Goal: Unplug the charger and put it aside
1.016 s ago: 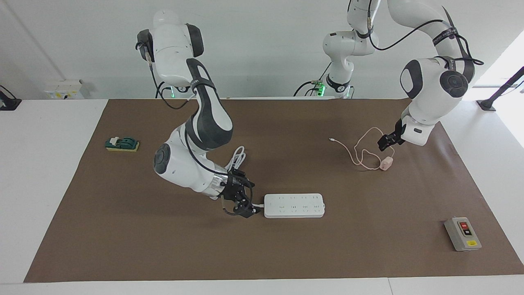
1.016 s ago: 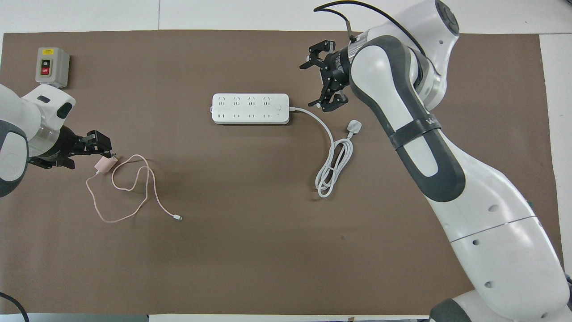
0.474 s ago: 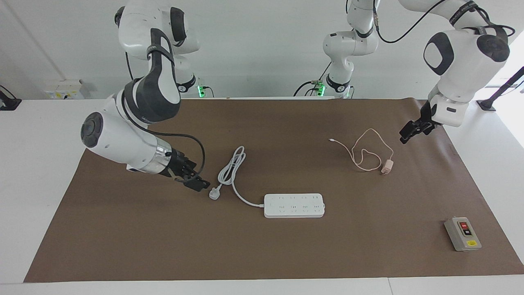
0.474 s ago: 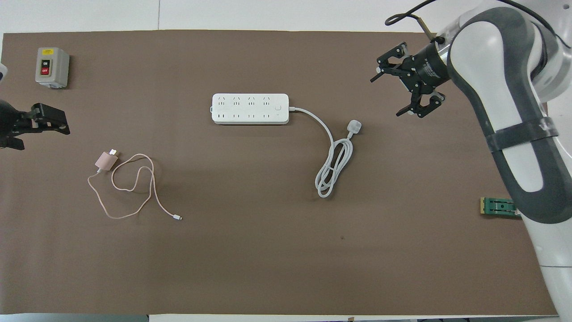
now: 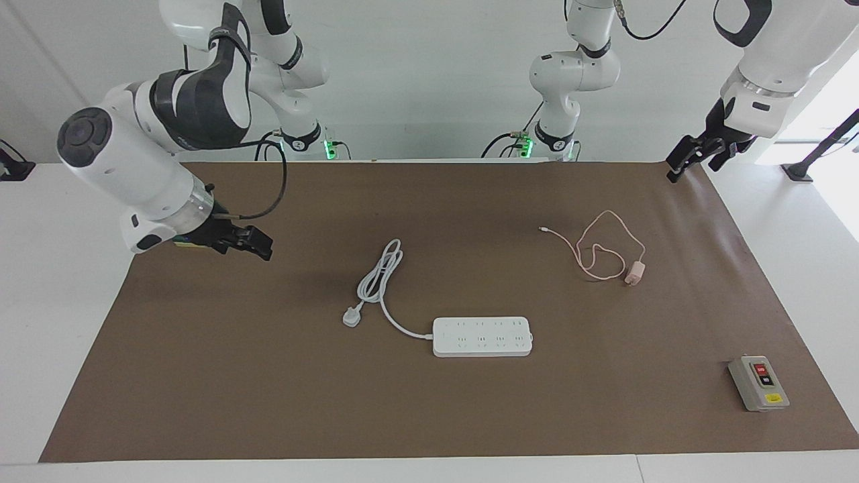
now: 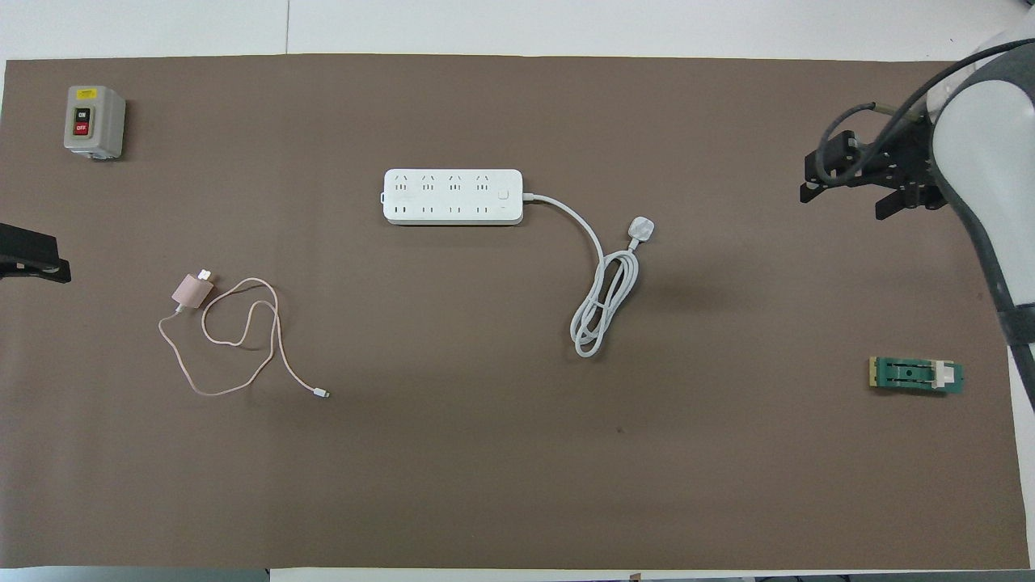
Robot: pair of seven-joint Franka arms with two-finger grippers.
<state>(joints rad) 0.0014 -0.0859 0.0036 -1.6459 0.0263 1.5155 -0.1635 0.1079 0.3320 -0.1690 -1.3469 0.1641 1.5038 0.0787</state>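
Brown mat (image 6: 485, 469) covering a white table (image 5: 60, 282). White power strip (image 6: 453, 196) near the mat's centre, sockets facing up; its thick white cord (image 6: 602, 303) runs toward 4 o'clock in the overhead view (coiled into a loose bundle), ending in a white plug (image 6: 641, 229). Grey switch box (image 6: 94, 121) with red button at 10 o'clock. Green block (image 6: 915, 375) at 4 o'clock.

Left pincer (image 6: 32, 260) cut off at the overhead view's edge; green block half hidden under the right arm in the facing view
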